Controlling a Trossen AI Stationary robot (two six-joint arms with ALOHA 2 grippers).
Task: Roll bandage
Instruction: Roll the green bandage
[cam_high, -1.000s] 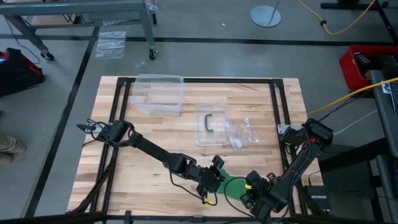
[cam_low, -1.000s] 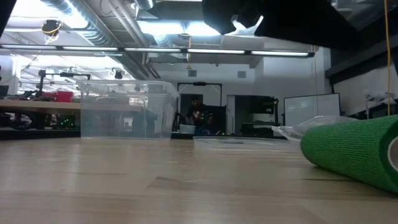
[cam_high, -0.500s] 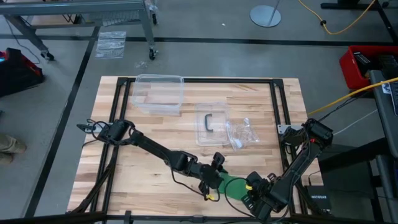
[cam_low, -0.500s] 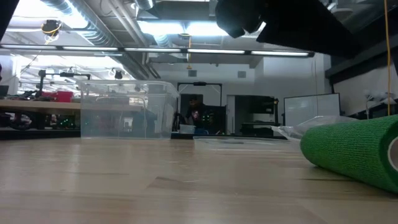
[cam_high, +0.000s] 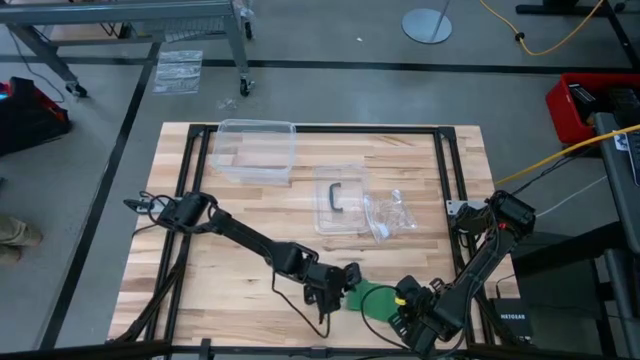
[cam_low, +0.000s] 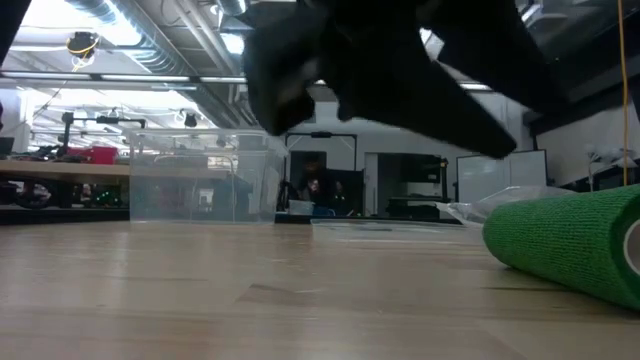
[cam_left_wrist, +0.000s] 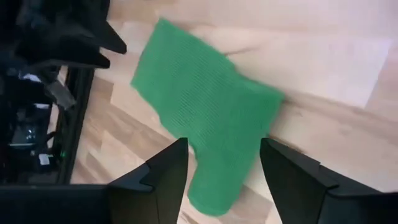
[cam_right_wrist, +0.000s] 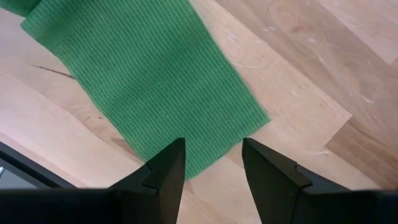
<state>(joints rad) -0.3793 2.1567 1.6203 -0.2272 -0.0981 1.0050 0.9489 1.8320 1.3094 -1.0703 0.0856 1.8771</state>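
The bright green bandage (cam_high: 372, 300) lies on the wooden table near its near edge, between my two grippers. One end is rolled up (cam_left_wrist: 214, 183), and the roll rests on the table (cam_low: 570, 245). The other end lies flat (cam_right_wrist: 143, 68). My left gripper (cam_high: 345, 283) stands open at the roll's left, one finger on either side of the rolled end (cam_left_wrist: 224, 143). My right gripper (cam_high: 400, 303) is open over the flat end (cam_right_wrist: 213, 142), its fingers pointing down. My left gripper touches nothing that shows; wood is visible between one finger (cam_left_wrist: 286, 177) and the roll. My right gripper stands right over the band's free end (cam_right_wrist: 205, 146); its fingertips (cam_right_wrist: 171, 158) are clear of the cloth.
A clear plastic box (cam_high: 255, 150) stands at the far left of the table. A clear lid with a dark handle (cam_high: 338, 198) and a clear plastic bag (cam_high: 392, 215) lie in the middle. The table's near edge runs close behind both grippers.
My left gripper has opened, turning and drawing back a little toward the table's left. The green roll has stayed where it was on the table.
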